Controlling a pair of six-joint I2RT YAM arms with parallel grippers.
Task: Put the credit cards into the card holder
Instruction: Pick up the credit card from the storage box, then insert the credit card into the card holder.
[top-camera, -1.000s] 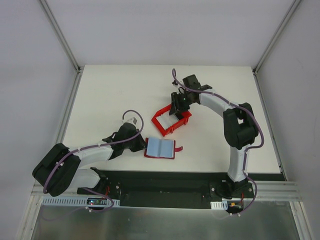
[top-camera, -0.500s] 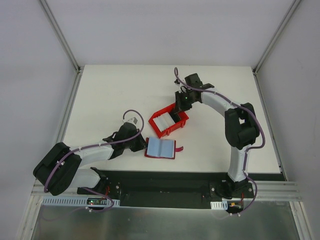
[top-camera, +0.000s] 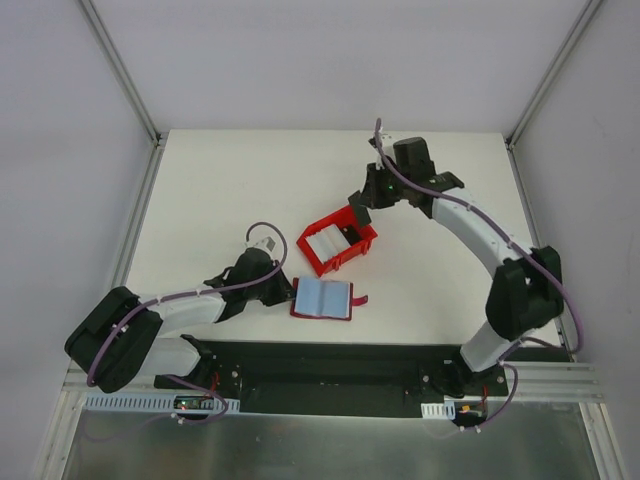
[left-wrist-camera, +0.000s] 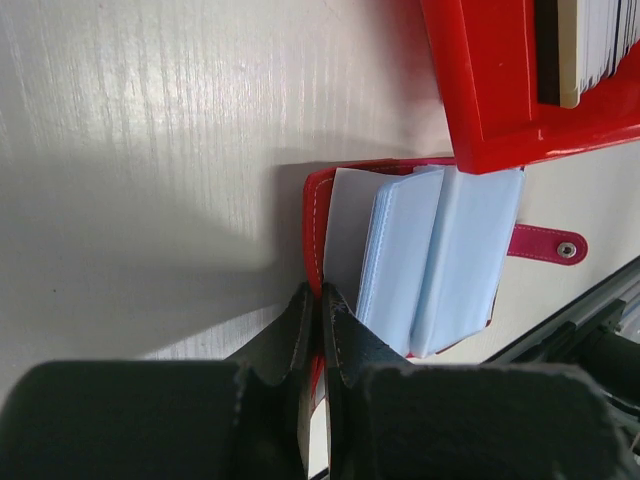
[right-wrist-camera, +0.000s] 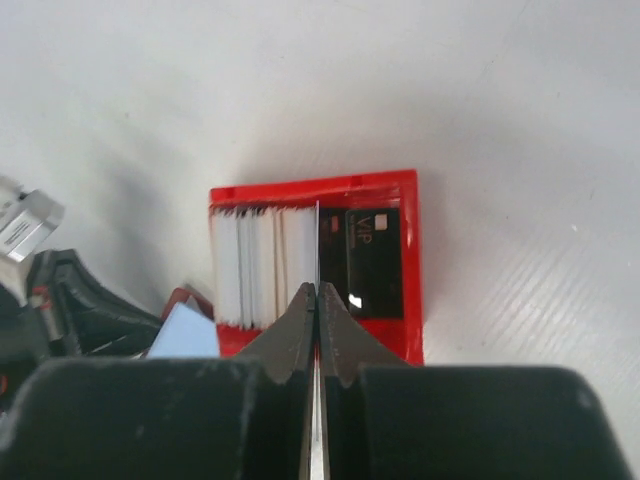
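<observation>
White matte table (top-camera: 220, 190) between pale walls (top-camera: 300, 60), left gripper (left-wrist-camera: 318, 292) pinching card holder (left-wrist-camera: 470, 240), right gripper (right-wrist-camera: 316, 288) clamped on credit card (right-wrist-camera: 316, 240).

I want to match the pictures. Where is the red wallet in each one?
Top: wallet just below centre.
Left wrist: middle, lying open.
Right wrist: lower left, a corner only.
Shared landmark: the red bin, beside it in every view.

A white table (top-camera: 230, 190) stands between plain grey walls (top-camera: 330, 60), with aluminium frame posts (top-camera: 120, 70) at the far left and right
</observation>
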